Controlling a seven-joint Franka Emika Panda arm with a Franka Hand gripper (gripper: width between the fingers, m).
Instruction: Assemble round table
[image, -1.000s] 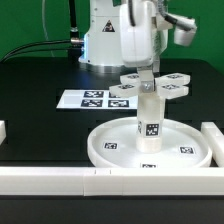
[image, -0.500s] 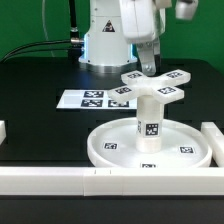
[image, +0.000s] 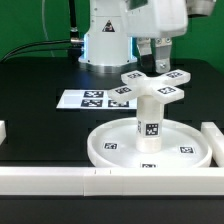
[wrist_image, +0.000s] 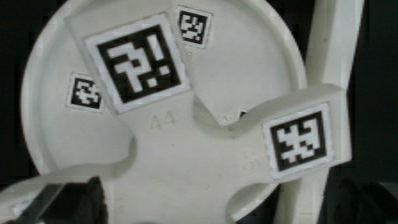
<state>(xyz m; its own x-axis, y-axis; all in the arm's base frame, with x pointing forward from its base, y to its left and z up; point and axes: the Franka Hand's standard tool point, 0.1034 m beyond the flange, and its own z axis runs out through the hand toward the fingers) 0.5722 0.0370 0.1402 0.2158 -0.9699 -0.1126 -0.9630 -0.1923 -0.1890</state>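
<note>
The large rimmed disc (image: 100, 148) lies on the black table. The short cylinder (image: 149, 118) stands upright in its hub. The cross-shaped piece (image: 152, 84) sits on top of the cylinder. My gripper (image: 155, 58) hangs just above the cross-shaped piece, toward the exterior view's right. It is open and holds nothing. The wrist view looks down on the cross-shaped piece (wrist_image: 196, 160) with two large tags, and the disc (wrist_image: 249, 40) shows beneath it. My fingertips do not show clearly there.
The marker board (image: 85, 99) lies behind the disc toward the exterior view's left. Long white bars frame the work area in front (image: 60, 180) and on the exterior view's right (image: 213, 140). The robot base (image: 105, 45) stands at the back.
My gripper has let go of the cross-shaped piece and risen off it. The cross-shaped piece stays on the cylinder.
</note>
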